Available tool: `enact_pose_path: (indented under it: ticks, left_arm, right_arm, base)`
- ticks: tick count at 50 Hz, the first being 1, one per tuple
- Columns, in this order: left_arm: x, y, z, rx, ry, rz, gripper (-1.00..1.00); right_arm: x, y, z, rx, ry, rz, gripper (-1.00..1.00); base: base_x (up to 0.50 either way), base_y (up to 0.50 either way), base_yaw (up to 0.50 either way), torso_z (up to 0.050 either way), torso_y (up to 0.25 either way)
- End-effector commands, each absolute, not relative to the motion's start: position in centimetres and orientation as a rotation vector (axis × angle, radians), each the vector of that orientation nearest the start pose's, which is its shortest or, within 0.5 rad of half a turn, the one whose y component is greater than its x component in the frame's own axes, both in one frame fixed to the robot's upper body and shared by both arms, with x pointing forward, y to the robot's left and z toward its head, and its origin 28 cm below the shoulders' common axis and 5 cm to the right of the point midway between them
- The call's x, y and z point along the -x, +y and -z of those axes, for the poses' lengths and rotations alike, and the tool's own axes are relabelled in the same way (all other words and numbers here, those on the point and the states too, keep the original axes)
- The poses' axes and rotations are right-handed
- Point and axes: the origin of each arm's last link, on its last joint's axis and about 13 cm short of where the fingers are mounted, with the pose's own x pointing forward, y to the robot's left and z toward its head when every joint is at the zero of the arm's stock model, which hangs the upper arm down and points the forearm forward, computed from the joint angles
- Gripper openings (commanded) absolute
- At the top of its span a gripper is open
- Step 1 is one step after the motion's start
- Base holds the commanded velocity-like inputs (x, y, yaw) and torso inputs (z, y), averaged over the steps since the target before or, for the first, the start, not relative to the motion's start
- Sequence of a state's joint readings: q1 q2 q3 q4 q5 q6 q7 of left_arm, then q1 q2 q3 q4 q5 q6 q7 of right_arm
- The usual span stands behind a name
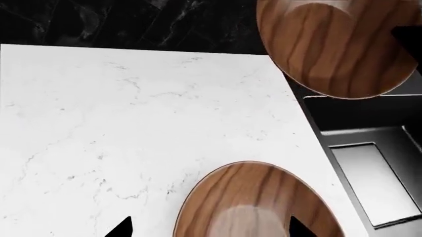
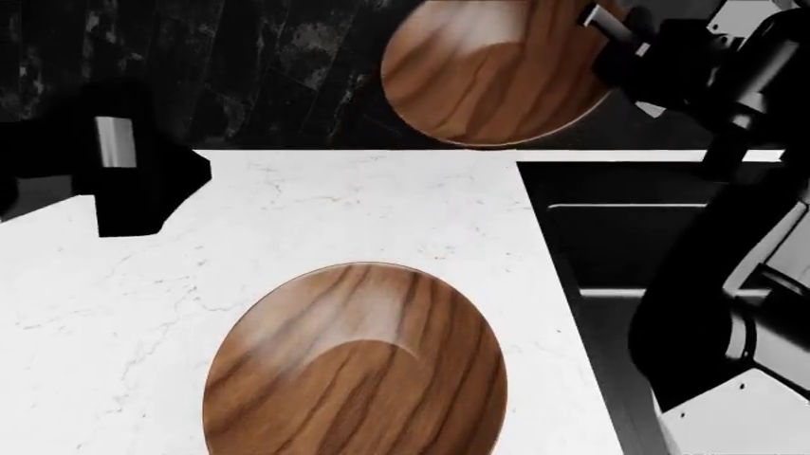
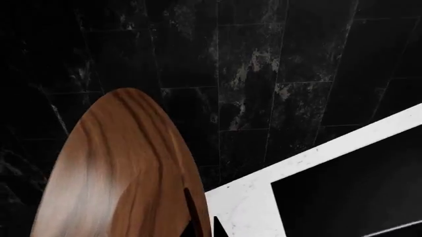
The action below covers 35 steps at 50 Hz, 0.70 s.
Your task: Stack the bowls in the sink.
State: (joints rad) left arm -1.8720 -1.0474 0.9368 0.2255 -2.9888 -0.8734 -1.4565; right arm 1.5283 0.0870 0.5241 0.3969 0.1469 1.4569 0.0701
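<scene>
White marble counter (image 2: pixel 379 209) carries one glossy brown wooden bowl (image 2: pixel 357 365); the right gripper (image 2: pixel 605 30), fingers clamped on the second bowl's (image 2: pixel 500 71) rim, holds it aloft for carrying toward the matte black sink (image 2: pixel 620 237). Left gripper (image 1: pixel 209 228) hovers with fingers apart.

You had two wooden bowls in front of you. The lifted bowl (image 2: pixel 496 71) was brown wood with dark streaky grain, polished enough to carry a pale sheen across its face. The resting bowl (image 2: pixel 358 374) showed the same glossy finish, with a soft white glare on its inner curve. The surface (image 2: pixel 379 213) under it looked like smooth white marble, faintly veined in grey. The wall (image 3: pixel 264 74) behind was dark, glossy stone tile with cloudy pale mottling. The sink (image 1: pixel 369 163) looked matt black, its flat bottom giving a dull grey reflection. The arm casings looked like matt black plastic.
</scene>
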Motion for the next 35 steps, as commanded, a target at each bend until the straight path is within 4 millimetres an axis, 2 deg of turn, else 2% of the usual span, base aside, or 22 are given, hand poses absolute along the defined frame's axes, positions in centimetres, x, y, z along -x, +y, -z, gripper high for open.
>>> enact_pose_path:
  ticks: [1, 16, 35]
  left_arm:
    - [-13.3, 25.9, -41.9, 0.118, 0.734, 0.290, 1.00]
    - [-13.2, 25.3, -40.6, 0.072, 0.817, 0.359, 1.00]
    - [-12.8, 24.7, -38.8, 0.055, 0.892, 0.413, 1.00]
  right_arm:
    - [-33.7, -17.1, -36.2, -0.587, 0.220, -0.031, -1.00]
    - [-32.7, -17.2, -39.0, -0.552, 0.198, -0.001, -1.00]
    - [-32.6, -17.4, -38.1, -0.547, 0.212, 0.015, -1.00]
  base:
    - [0.00, 0.00, 0.00, 0.000, 0.000]
    - [0.00, 0.00, 0.00, 0.000, 0.000]
    - [0.00, 0.00, 0.00, 0.000, 0.000]
